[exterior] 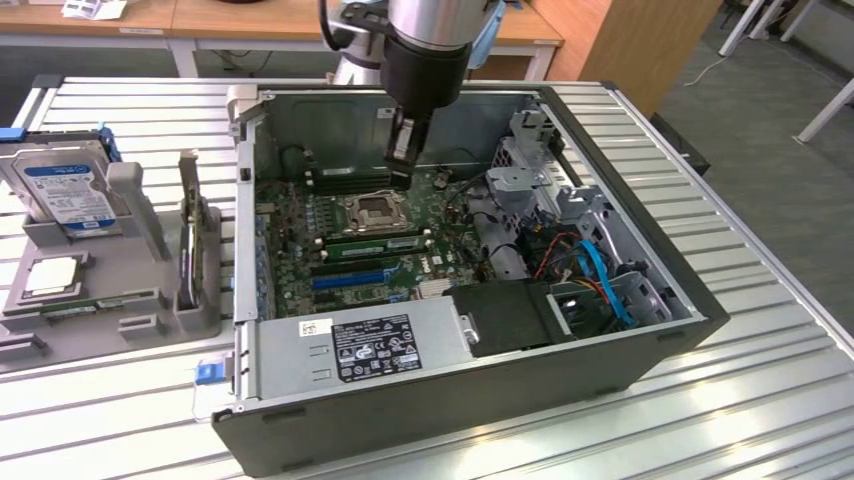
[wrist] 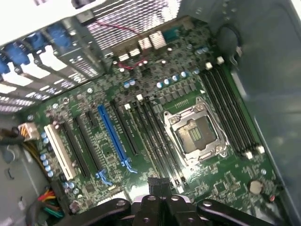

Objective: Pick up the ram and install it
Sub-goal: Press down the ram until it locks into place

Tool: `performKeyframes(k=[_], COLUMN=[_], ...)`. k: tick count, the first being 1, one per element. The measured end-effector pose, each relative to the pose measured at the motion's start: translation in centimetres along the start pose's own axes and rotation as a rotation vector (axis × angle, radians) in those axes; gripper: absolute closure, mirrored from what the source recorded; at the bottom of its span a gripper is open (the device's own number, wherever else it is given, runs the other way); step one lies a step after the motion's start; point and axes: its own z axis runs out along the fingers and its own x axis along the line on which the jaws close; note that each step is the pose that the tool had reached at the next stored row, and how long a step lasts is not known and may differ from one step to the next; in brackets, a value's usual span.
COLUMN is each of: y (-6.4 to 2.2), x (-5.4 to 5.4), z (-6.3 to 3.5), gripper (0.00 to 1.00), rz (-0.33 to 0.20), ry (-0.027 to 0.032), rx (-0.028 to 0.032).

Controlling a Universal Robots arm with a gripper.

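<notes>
My gripper (exterior: 403,150) hangs inside the open computer case (exterior: 667,300), well above the memory slots (exterior: 350,180) in front of the processor socket (exterior: 374,210). Its fingers are shut, and I see nothing held between them. In the wrist view the shut gripper (wrist: 157,186) is over the motherboard, close to the socket (wrist: 195,134) and the dark memory slots (wrist: 230,113). I cannot tell whether a stick sits in those slots. A long thin green stick that looks like the ram (exterior: 100,303) lies in the grey holder (exterior: 134,330) outside the case at the exterior view's left.
A hard drive (exterior: 67,190) and an upright card (exterior: 194,250) stand in the holder. Inside the case are a blue slot (wrist: 113,136), a white slot (wrist: 59,150), the power supply (exterior: 360,345), a drive cage (exterior: 534,180) and loose cables (exterior: 587,270).
</notes>
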Motion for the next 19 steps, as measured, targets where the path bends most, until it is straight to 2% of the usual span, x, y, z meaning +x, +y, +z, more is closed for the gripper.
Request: performKeyframes(k=[19], y=[0.00], x=[0.00], z=[0.04], gripper=[0.90], rz=[0.346], ry=[-0.0147], rx=[0.0072])
